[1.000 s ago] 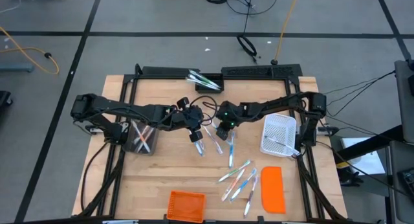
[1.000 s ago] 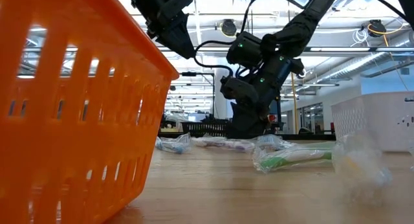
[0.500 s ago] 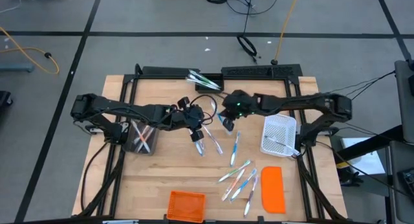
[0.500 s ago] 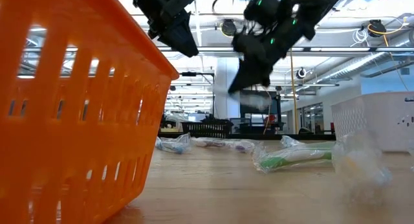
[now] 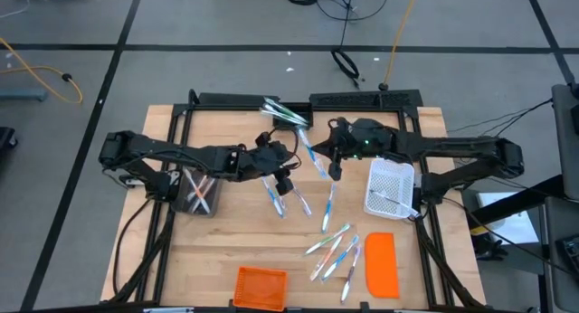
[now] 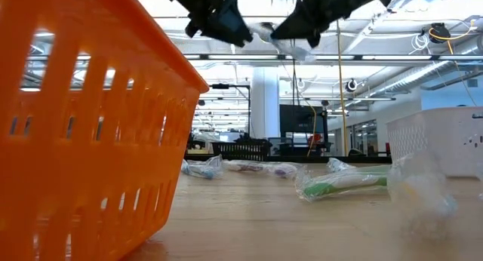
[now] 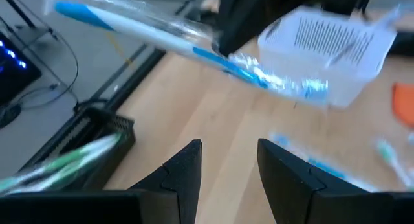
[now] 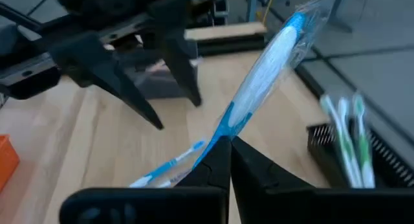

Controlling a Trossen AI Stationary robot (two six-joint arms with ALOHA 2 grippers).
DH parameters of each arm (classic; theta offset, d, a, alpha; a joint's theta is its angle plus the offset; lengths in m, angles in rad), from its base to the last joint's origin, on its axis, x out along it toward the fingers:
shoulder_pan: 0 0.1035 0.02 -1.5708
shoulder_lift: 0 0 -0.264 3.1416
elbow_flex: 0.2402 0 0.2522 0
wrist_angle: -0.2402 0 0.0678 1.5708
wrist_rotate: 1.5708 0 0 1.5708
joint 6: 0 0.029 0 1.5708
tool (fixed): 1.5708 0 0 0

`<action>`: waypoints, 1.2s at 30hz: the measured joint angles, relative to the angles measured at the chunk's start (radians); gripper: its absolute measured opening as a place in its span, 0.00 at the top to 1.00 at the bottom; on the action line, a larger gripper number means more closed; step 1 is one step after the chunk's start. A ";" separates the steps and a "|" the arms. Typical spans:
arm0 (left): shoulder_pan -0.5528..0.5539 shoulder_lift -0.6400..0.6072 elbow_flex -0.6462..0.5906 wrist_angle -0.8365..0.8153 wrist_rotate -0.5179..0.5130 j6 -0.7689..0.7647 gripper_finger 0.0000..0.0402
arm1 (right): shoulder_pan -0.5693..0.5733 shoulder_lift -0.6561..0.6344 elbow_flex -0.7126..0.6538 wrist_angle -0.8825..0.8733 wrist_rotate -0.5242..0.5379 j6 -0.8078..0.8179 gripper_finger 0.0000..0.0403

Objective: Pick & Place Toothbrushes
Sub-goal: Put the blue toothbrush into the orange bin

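A toothbrush in a clear wrapper (image 5: pixel 310 153), white with blue, hangs in the air over the table's middle with my right gripper (image 8: pixel 223 160) shut on it. My left gripper (image 7: pixel 228 164) hovers just to its left, open and holding nothing, fingers toward the brush. Several more wrapped toothbrushes (image 5: pixel 335 250) lie flat on the table nearer the front, and a few others (image 5: pixel 294 200) lie below the grippers. A clear bin (image 5: pixel 199 192) at the left holds a few toothbrushes. My right gripper pinches the wrapped toothbrush between its two fingers partway along the stick (image 8: pixel 226 130), nearer one end. The fingers come from the table's right, nearly level, and lie across it. The brush is lifted clear and slants, its long part (image 8: pixel 278 49) reaching beyond the fingertips.
A white mesh basket (image 5: pixel 391 188) stands at the right, a flat orange lid (image 5: pixel 382 263) in front of it. An orange basket (image 5: pixel 261 286) sits at the near edge. A black tray (image 5: pixel 288 114) with green toothbrushes lies at the far edge.
My right gripper has risen well above the table, staying shut. The toothbrush it holds has gone up with it, clear of the table. My left gripper has tipped its fingers upward, staying open.
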 joint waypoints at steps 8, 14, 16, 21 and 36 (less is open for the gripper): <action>0.000 0.000 0.000 0.170 0.007 0.059 0.62 | 0.086 -0.052 0.000 0.007 0.071 -0.080 1.00; 0.000 0.000 0.000 0.255 0.066 0.074 0.62 | 0.122 -0.072 0.000 0.014 0.072 -0.124 1.00; 0.000 0.000 0.000 0.286 0.103 0.078 0.62 | 0.132 -0.075 0.000 0.014 0.072 -0.132 1.00; 0.001 0.000 0.000 0.354 0.167 0.107 0.62 | 0.151 -0.076 0.000 0.013 0.072 -0.150 1.00; 0.001 0.000 0.000 0.381 0.208 0.165 0.90 | 0.166 -0.076 0.000 0.013 0.072 -0.158 1.00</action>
